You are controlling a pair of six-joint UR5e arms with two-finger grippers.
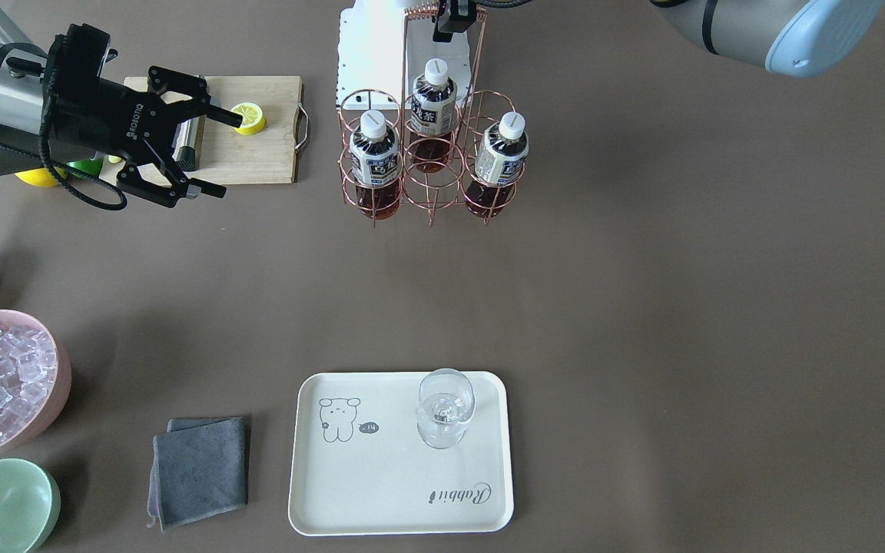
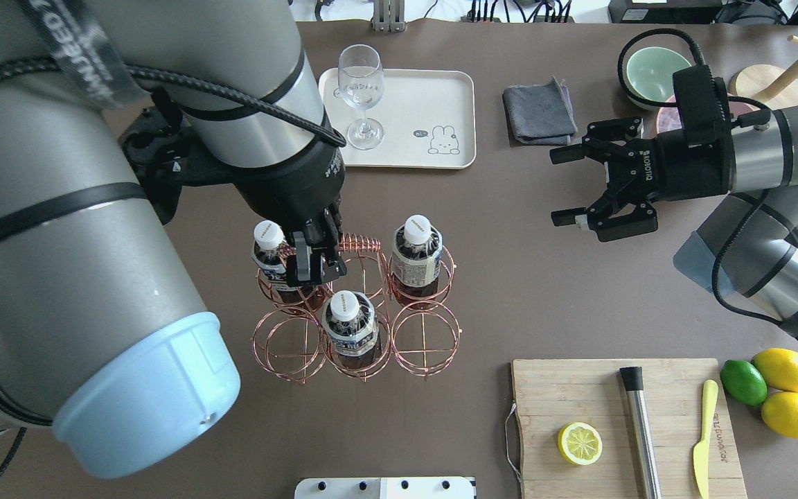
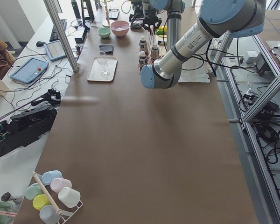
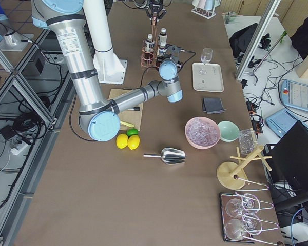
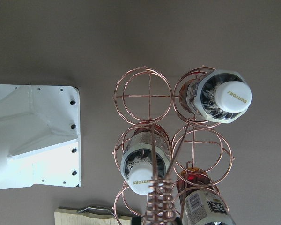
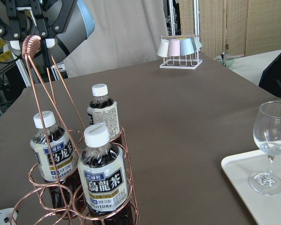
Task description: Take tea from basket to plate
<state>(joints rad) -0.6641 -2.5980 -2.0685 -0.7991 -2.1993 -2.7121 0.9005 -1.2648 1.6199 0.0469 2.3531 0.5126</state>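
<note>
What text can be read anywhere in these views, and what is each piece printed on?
"Rabbit": script on the cream rectangular tray.
"hi~": speech bubble beside that tray's cartoon animal.
"SUNTORY": white screw cap of a small clear tea bottle, and on the white-and-blue label of another.
"ROBOTIQ": black two-finger right hand.
Lettering on the wooden cutting board: too blurred to read.
</note>
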